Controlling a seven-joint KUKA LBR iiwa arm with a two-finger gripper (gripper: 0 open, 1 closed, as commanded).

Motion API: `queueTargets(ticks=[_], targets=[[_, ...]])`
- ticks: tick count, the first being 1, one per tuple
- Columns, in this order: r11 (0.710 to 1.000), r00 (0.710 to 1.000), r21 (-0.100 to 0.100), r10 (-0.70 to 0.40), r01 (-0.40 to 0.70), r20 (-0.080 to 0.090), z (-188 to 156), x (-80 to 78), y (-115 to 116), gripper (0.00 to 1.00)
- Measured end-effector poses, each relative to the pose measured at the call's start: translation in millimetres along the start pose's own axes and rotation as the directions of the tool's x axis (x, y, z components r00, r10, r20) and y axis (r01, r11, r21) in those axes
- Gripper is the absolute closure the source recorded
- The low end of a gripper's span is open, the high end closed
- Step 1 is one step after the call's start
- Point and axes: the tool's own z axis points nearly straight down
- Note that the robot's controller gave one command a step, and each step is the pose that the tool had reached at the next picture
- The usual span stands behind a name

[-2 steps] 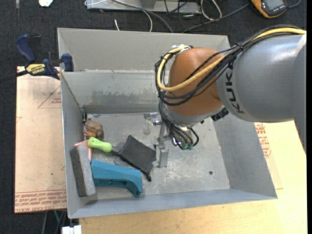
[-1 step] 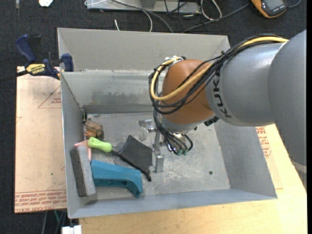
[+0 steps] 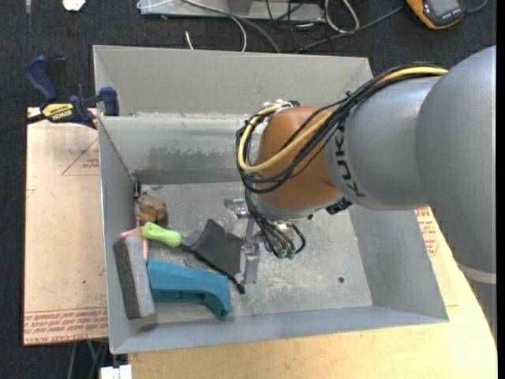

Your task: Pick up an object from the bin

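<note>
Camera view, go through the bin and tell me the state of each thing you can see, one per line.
tool: low in the bin, at the black flat piece's right edge.
black flat piece: lying on the floor, mid-bin.
blue plastic piece: lying on its side, front left.
grey block: lying along the left wall.
green handle: lying flat beside the block.
brown lump: resting near the left wall.

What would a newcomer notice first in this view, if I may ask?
The big grey arm reaching in from the right, its gripper low beside a black flat piece. Then the bright blue plastic part and green handle at lower left of the bin.
</note>
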Motion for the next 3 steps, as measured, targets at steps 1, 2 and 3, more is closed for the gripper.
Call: queueTargets(ticks=[1, 2, 3], targets=[[0.996, 0.996, 0.0, 0.089, -0.089, -0.003, 32.8, -3.9, -7.8, 0.0], [0.999, 0.999, -0.001, 0.051, -0.051, 0.0, 43.6, -8.1, -8.8, 0.0], [1.0, 1.0, -0.002, 0.025, -0.025, -0.002, 44.0, -13.1, -7.6, 1.0]])
